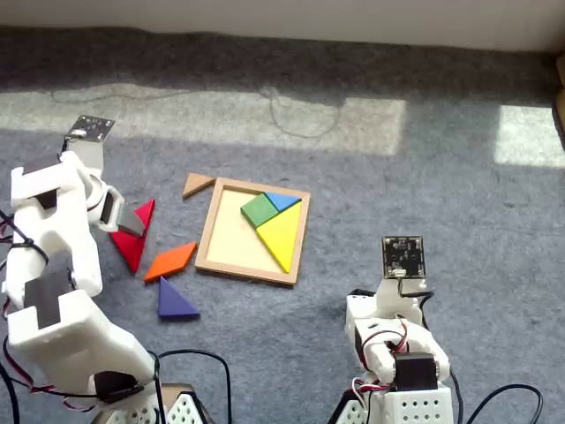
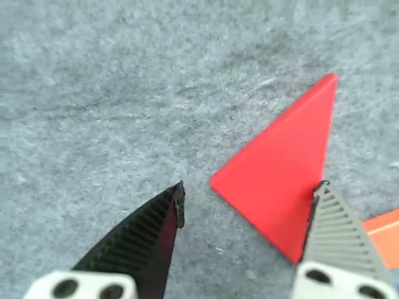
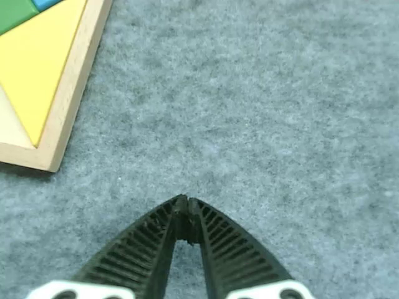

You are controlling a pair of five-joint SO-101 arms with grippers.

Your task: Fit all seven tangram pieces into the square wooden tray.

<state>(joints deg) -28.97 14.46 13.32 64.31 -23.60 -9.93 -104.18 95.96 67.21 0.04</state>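
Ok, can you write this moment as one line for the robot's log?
left gripper open over red triangle | right gripper shut over carpet | tray holds green square, blue triangle, yellow triangle

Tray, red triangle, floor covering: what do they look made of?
Tray: pale wood, seemingly unvarnished; light tan rim and floor. Red triangle: possibly painted wood or plastic; flat matte colour, no grain visible. Floor covering: grey felt-like carpet, fuzzy fibres showing.

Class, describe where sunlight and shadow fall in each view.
High view: sunlit bands cross the carpet beyond the shaded tray. Left wrist view: even light on the red triangle. Right wrist view: a thin shadow edges the tray.
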